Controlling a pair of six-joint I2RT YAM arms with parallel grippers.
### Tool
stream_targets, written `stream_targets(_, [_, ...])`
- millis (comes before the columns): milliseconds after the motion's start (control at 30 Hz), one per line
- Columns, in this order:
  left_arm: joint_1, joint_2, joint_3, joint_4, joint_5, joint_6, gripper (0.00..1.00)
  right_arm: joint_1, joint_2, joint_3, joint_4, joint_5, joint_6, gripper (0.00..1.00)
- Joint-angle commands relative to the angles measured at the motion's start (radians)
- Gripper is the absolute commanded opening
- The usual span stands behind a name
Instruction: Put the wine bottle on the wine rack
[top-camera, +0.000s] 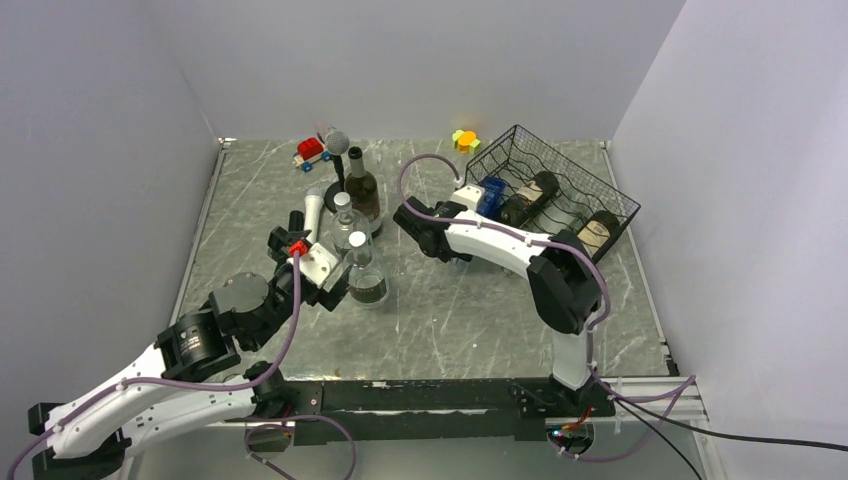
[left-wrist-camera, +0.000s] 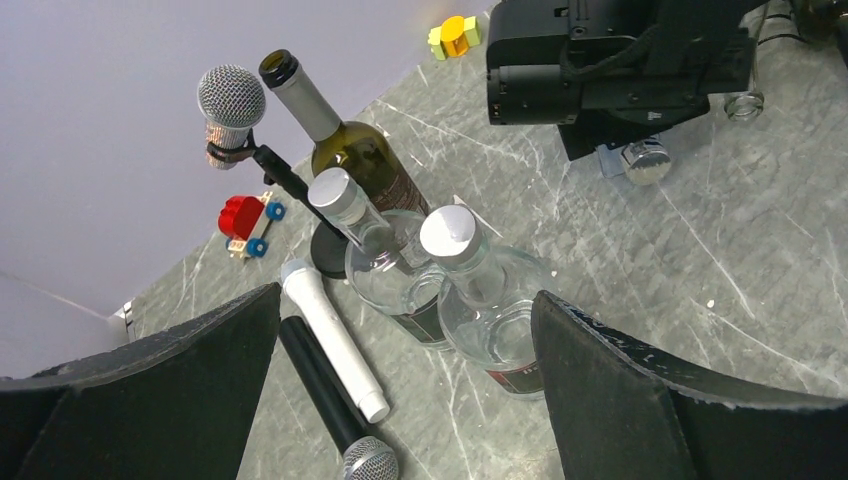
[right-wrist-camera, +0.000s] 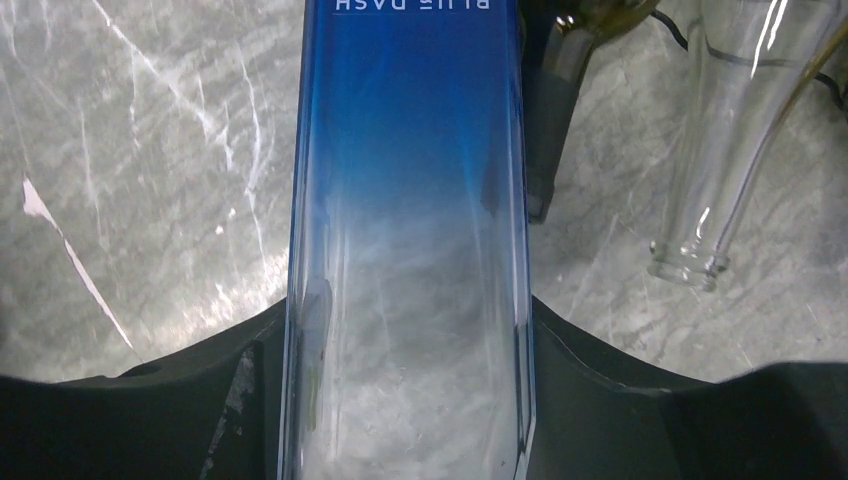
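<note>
Wine bottle (right-wrist-camera: 410, 150), blue glass, sits clenched in the right claw (right-wrist-camera: 408, 350) at the left end of the wine rack (top-camera: 575, 165).

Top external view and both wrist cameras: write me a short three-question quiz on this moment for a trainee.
1. True or false: the right gripper is shut on the blue bottle.
2. How many dark bottles lie in the wine rack? A) none B) two C) five
3. Fill in: the left gripper is ___ (open or shut).
Key: 1 true; 2 B; 3 open.
</note>
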Motion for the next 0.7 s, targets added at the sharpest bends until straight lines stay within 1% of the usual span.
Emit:
stream_targets(0, [0.001,0.017,0.006,0.034,-0.012,-0.019,0.99,-0.032,0.018,0.113,0.056,0.226,0.007,0.00])
stream_targets(133, [0.002,0.035,0.004,0.064,-0.018,-0.004,0.99,-0.060,0.056,0.141,0.073,0.254,0.011,0.00])
stream_targets(200, [0.002,0.049,0.007,0.068,-0.025,0.001,0.99,-0.073,0.077,0.161,0.095,0.258,-0.020,0.00])
stream_targets(367, [0.002,0.067,0.011,0.071,-0.027,0.005,0.99,-0.118,0.135,0.245,0.040,0.258,-0.012,0.00])
stream_targets(667, [0.002,0.052,0.015,0.082,-0.024,-0.012,0.99,-0.169,0.178,0.289,0.149,0.271,-0.131,0.00])
